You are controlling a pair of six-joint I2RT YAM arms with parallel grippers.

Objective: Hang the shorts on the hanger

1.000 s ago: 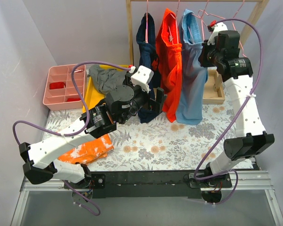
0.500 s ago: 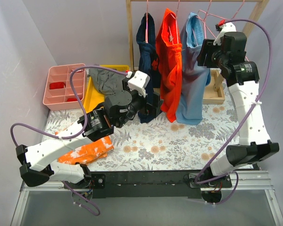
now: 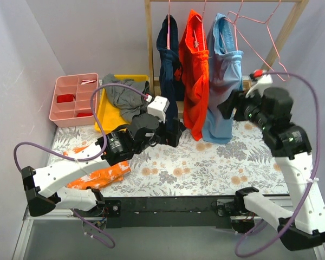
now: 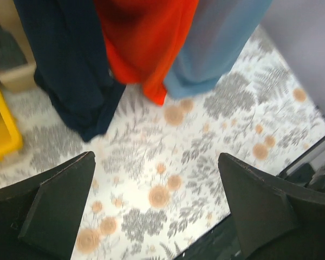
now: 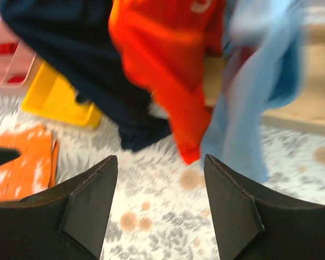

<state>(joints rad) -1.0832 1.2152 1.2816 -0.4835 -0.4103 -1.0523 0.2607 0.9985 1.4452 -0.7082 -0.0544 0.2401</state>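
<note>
The light sky-blue shorts (image 3: 223, 81) hang from the thin pink wire hanger (image 3: 248, 19), which is hooked on the wooden rail at the back. Their lower hem also shows in the left wrist view (image 4: 216, 49) and in the right wrist view (image 5: 254, 108). My right gripper (image 3: 227, 105) is open and empty, beside the shorts' right edge and apart from them (image 5: 160, 211). Over the flowered table in front of the hanging clothes, my left gripper (image 3: 173, 132) is wide open with nothing between its fingers (image 4: 157, 206).
Navy shorts (image 3: 168, 49) and orange-red shorts (image 3: 195, 70) hang left of the blue pair. A pink compartment tray (image 3: 73, 100) and a yellow tray (image 3: 105, 111) holding grey cloth (image 3: 122, 92) stand back left. An orange cloth (image 3: 100, 176) lies front left, a wooden box (image 3: 246, 105) back right.
My right gripper opened, let go of the hanger up at the rail, and moved toward the front. The left arm moved down.
</note>
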